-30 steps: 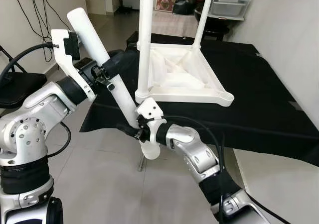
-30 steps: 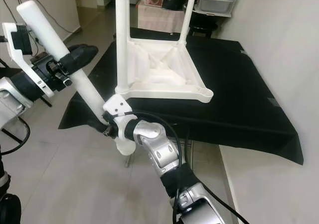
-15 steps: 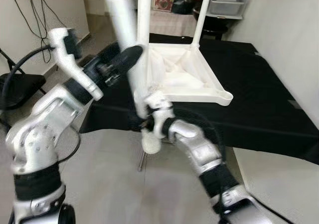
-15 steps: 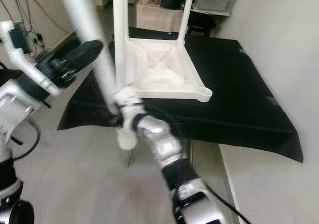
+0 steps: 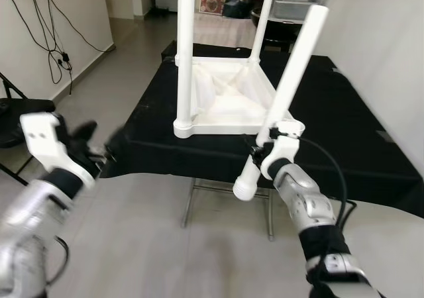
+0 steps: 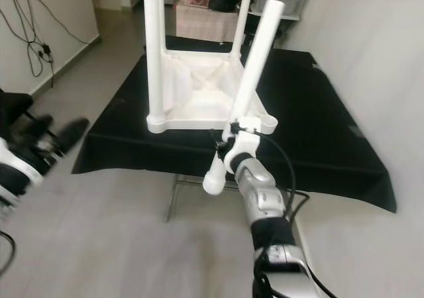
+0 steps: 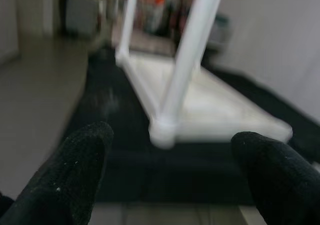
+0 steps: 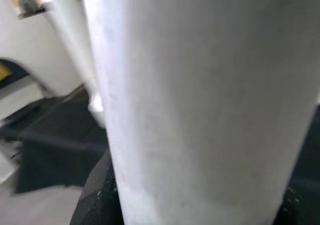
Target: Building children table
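A white children's table (image 5: 225, 106) lies upside down on a black-covered table (image 5: 344, 112), with three legs (image 5: 184, 46) fitted and pointing up. My right gripper (image 5: 263, 153) is shut on a loose white leg (image 5: 295, 73) near its lower end. That leg leans up and to the right, in front of the table's near right corner. The same leg (image 8: 200, 100) runs close across the right wrist view, with a black finger (image 8: 95, 200) beside it. My left gripper (image 5: 93, 139) is low at the left, open and empty, and its fingertips (image 7: 75, 175) stand wide apart.
The black table's metal stand (image 5: 192, 205) rests on the tiled floor in front of me. A black chair (image 5: 20, 112) is at the far left, under cables (image 5: 53, 46) on the wall. Storage boxes (image 5: 298, 3) stand behind the table.
My left gripper has let go of the loose leg and dropped away to the left. The right gripper has swung the leg from leaning left to leaning right by the table's corner. The camera shifted.
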Available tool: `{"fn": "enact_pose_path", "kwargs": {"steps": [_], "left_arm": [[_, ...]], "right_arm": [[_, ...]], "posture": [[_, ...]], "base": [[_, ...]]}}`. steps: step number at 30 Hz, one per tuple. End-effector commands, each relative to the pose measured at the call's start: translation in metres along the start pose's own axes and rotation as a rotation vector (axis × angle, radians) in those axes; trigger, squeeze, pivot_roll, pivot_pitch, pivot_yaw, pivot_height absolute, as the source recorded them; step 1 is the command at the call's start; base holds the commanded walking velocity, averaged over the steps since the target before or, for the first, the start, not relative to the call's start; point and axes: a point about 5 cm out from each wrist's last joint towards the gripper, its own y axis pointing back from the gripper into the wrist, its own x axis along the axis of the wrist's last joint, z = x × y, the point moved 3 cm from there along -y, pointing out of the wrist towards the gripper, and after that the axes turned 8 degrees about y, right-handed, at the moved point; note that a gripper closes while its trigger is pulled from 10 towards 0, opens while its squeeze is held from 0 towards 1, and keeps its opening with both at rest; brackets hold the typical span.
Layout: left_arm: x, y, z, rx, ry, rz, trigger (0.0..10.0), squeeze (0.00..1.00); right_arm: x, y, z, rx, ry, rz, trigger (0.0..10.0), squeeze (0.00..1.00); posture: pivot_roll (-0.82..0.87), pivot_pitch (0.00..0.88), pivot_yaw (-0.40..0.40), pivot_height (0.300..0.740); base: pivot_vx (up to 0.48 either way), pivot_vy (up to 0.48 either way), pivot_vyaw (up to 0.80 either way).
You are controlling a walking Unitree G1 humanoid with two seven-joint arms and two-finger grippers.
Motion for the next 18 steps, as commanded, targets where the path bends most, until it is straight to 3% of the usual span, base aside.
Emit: {"fn": "enact_pose_path", "kwargs": {"steps": [1,2,3,4,5,6,15,18], "left_arm": [[-0.010,0.000,0.006,0.001,-0.015,-0.015,10.0,0.00],[-0.031,0.006,0.013,0.032,-0.004,-0.059,10.0,0.00],[-0.031,0.006,0.013,0.032,-0.004,-0.059,10.0,0.00],[-0.050,0.011,0.020,0.048,0.007,-0.099,10.0,0.00],[-0.050,0.011,0.020,0.048,0.007,-0.099,10.0,0.00],[-0.063,0.015,0.026,0.064,0.023,-0.125,10.0,0.00],[-0.065,0.013,0.018,0.108,0.072,-0.109,10.0,0.00],[-0.067,0.009,0.018,0.104,0.054,-0.109,10.0,0.00]], "right_arm": [[0.008,-0.001,-0.012,0.054,-0.006,0.040,10.0,0.00],[0.005,0.001,-0.031,0.127,0.003,0.039,10.0,0.00],[0.005,0.001,-0.031,0.127,0.003,0.039,10.0,0.00],[0.006,0.000,-0.041,0.171,0.019,0.048,10.0,0.00],[0.006,0.000,-0.041,0.171,0.019,0.048,10.0,0.00],[0.007,-0.001,-0.044,0.187,0.015,0.053,10.0,0.00],[0.005,-0.008,-0.041,0.182,0.005,0.041,10.0,0.00],[0.005,-0.009,-0.040,0.177,0.003,0.042,10.0,0.00]], "posture": [[-0.08,0.000,-0.098,0.740],[-0.07,0.000,-0.101,0.740],[-0.07,0.000,-0.101,0.740],[-0.07,0.000,-0.101,0.740],[-0.07,0.000,-0.101,0.740],[-0.07,0.000,-0.104,0.740],[-0.06,0.000,-0.102,0.740],[-0.07,0.000,-0.102,0.740]], "base": [[0.000,0.000,0.00],[0.000,-0.465,0.00],[0.000,-0.465,0.00],[0.000,-0.465,0.00],[0.000,-0.465,0.00],[0.000,-0.465,0.00],[0.000,-0.464,0.00],[0.000,-0.278,0.00]]}}
